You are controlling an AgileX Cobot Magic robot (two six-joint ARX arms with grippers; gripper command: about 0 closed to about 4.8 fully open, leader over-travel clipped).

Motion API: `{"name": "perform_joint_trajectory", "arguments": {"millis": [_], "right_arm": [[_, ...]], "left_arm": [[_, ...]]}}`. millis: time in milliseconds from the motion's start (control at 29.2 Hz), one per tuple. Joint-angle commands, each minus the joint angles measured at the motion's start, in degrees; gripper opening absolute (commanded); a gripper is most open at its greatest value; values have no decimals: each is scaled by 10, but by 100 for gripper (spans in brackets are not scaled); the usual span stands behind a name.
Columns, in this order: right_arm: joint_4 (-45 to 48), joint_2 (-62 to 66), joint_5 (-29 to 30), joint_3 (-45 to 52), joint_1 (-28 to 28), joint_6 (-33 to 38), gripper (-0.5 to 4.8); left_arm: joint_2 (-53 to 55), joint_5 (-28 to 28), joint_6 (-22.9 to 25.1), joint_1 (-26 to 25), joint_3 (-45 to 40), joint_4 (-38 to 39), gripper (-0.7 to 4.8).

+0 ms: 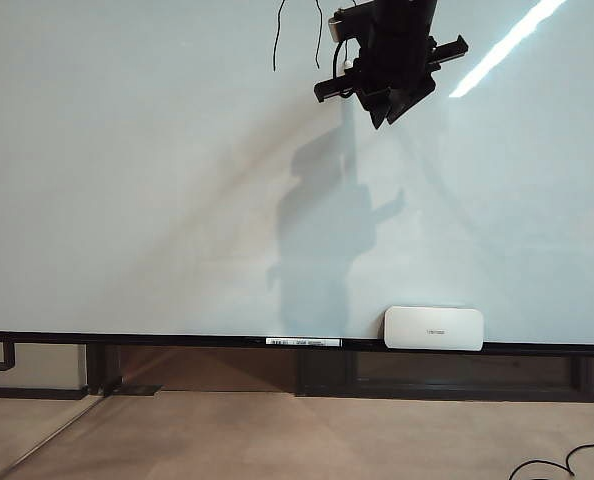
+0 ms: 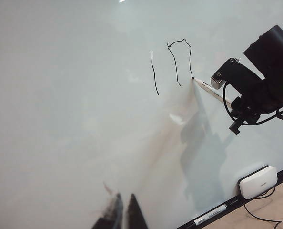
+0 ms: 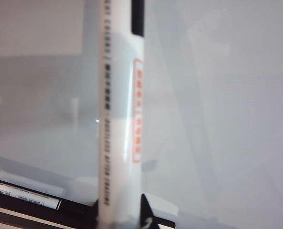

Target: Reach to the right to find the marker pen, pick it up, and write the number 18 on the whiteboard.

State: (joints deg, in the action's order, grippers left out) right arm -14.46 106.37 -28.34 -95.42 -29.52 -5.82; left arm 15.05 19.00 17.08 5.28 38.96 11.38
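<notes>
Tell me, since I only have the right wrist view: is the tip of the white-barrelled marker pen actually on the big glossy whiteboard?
Observer: Yes. The left wrist view shows the marker pen, clamped in the right gripper, with its tip touching the whiteboard.
Operator: What is written so far?
Observer: Of the number 18, only the vertical 1 and an open arch of the 8; the tip sits at the arch's end.
Operator: Where is the left gripper?
Observer: The left gripper is raised before the board, higher than the right gripper, holding nothing.
</notes>
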Motion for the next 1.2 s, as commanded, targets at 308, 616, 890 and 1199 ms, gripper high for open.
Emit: {"name": "perform_joint_trajectory", "arguments": {"millis": [308,616,890,1199], "right_arm": [[10,-42,0,-2,-25,2,-4],[67,-44,25,-2,-37,-19,-5],[92,-37,51,-2,-34,-28,-4],[92,-21,51,-2,-33,-32,-4]], "left_arm": [[0,1,1,0,3,-8,21],[0,-1,3,0,3,-8,21],[0,-3,5,0,3,-9,21],[0,-3,5,0,3,-9,21]]}}
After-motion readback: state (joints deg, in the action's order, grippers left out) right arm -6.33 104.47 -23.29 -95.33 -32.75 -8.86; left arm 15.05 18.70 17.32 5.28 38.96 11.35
